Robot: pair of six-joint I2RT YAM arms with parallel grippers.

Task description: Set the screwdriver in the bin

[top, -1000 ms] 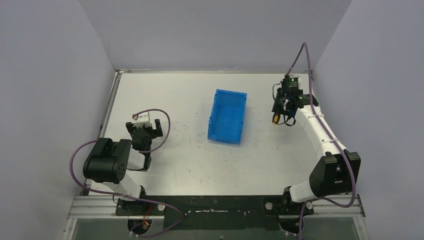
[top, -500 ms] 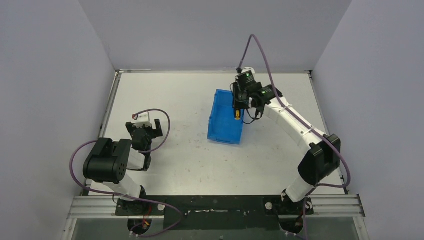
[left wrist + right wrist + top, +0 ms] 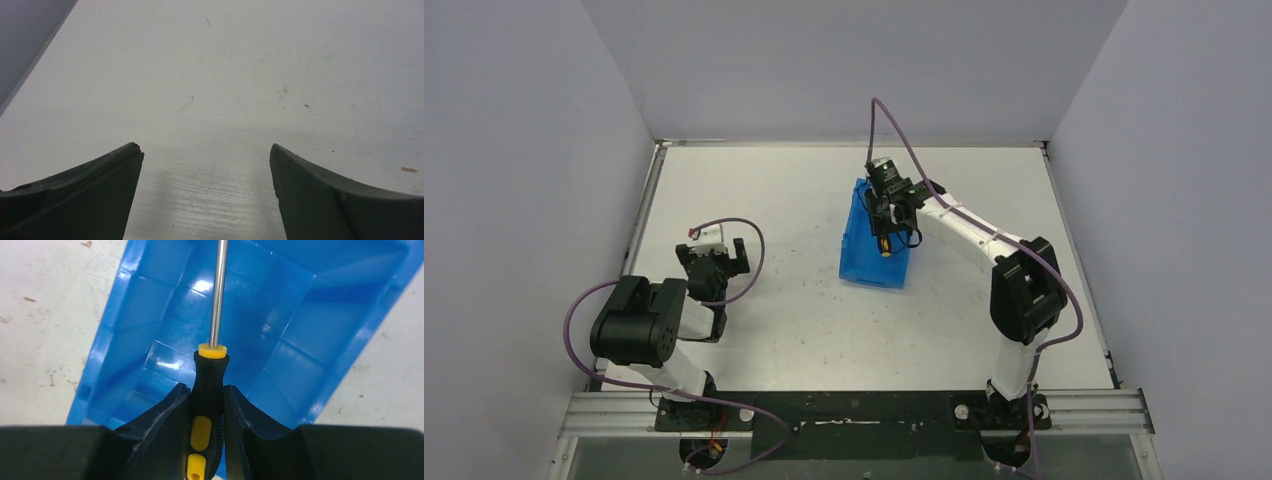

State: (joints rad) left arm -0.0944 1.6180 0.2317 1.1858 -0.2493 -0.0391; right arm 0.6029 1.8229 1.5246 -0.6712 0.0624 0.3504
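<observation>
The bright blue bin stands on the table's middle, its long side running front to back. My right gripper is shut on the black-and-yellow screwdriver and holds it above the bin's inside. In the right wrist view the handle is clamped between my fingers and the metal shaft points out over the bin's floor. My left gripper is open and empty over bare table at the left; its fingertips show only the white surface between them.
The white table is walled in by grey panels at the left, back and right. A metal rail runs along the near edge by the arm bases. Purple cables loop off both arms.
My right arm has swung left with the screwdriver, from the table's right side to above the bin. The left arm has not moved.
</observation>
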